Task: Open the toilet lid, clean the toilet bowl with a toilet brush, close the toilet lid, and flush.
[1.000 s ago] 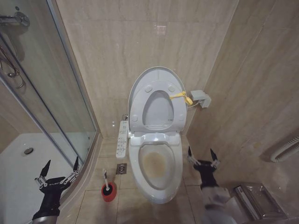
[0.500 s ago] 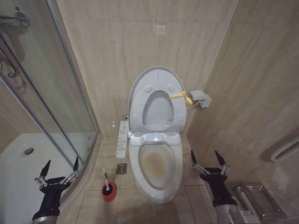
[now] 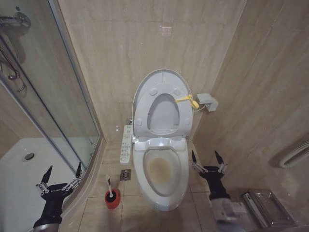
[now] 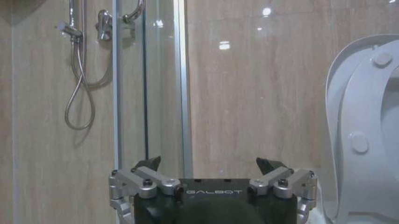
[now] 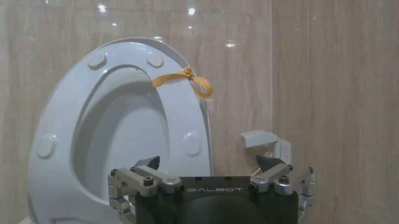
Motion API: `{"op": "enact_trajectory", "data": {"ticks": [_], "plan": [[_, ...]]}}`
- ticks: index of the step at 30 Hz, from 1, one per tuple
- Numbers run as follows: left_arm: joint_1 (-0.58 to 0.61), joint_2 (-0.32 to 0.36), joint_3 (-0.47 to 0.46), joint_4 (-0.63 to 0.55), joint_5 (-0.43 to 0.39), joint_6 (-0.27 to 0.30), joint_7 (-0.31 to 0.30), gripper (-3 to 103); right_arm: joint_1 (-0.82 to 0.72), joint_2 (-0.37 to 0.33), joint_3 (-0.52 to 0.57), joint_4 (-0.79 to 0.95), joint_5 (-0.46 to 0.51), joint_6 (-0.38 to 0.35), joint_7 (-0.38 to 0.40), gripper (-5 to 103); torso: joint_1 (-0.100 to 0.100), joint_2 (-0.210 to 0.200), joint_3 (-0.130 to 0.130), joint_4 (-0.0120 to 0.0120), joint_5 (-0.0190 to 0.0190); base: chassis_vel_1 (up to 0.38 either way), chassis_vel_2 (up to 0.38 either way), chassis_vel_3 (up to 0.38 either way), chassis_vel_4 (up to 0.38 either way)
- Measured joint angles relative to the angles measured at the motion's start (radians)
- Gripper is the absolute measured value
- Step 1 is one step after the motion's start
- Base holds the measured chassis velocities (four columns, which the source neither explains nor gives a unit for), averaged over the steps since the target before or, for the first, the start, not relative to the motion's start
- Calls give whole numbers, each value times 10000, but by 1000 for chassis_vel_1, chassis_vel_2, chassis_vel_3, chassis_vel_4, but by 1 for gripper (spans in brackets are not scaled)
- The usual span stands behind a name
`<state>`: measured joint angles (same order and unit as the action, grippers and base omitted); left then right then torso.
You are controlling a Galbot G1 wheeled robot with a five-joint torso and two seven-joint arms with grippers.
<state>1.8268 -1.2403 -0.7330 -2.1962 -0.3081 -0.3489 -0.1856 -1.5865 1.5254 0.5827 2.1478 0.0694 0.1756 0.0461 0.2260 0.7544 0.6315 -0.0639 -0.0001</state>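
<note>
The toilet lid (image 3: 161, 76) stands raised against the back wall, with the seat ring (image 3: 145, 108) raised in front of it and a yellow tie (image 3: 187, 100) on its rim. Below lies the toilet bowl (image 3: 161, 169), brown-stained inside. The toilet brush (image 3: 109, 185) stands in a red holder (image 3: 112, 200) on the floor left of the bowl. My left gripper (image 3: 60, 180) hangs open and empty left of the holder, by the shower edge. My right gripper (image 3: 207, 162) is open and empty just right of the bowl. The wrist views show the left gripper (image 4: 212, 163), the lid (image 4: 335, 102) (image 5: 128, 43) and the right gripper (image 5: 212, 161).
A glass shower enclosure (image 3: 58, 96) and white shower tray (image 3: 19, 174) fill the left side. A control panel (image 3: 126, 144) sits along the toilet's left side, with a floor drain (image 3: 125, 174) near it. A wall box (image 3: 207, 101) and a metal fitting (image 3: 268, 208) are on the right.
My right gripper swung out to the right and has come back toward the bowl's right side. The left arm, brush and lid have not moved.
</note>
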Motion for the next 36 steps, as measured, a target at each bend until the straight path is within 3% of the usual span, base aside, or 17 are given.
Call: {"op": "enact_trajectory", "data": {"ticks": [13,20,29,36], "plan": [[0,0,0,0,0,0,0,100,1405,-306,172,-891,795,-61,349,100,0,0,0,-2,0,0,0,0,0],[0,0,0,0,0,0,0,100,1815,-491,210,-1349,1217,351,501,100,-1,0,0,-2,0,-6,8,3,-3],[0,0,0,0,0,0,0,100,2013,-654,320,-1680,900,841,893,100,3,-1,1,-2,-1,-44,52,54,-45],[0,0,0,0,0,0,0,100,2632,-883,315,-1895,723,493,1414,100,-1,0,-1,-1,-1,0,0,0,0]]}}
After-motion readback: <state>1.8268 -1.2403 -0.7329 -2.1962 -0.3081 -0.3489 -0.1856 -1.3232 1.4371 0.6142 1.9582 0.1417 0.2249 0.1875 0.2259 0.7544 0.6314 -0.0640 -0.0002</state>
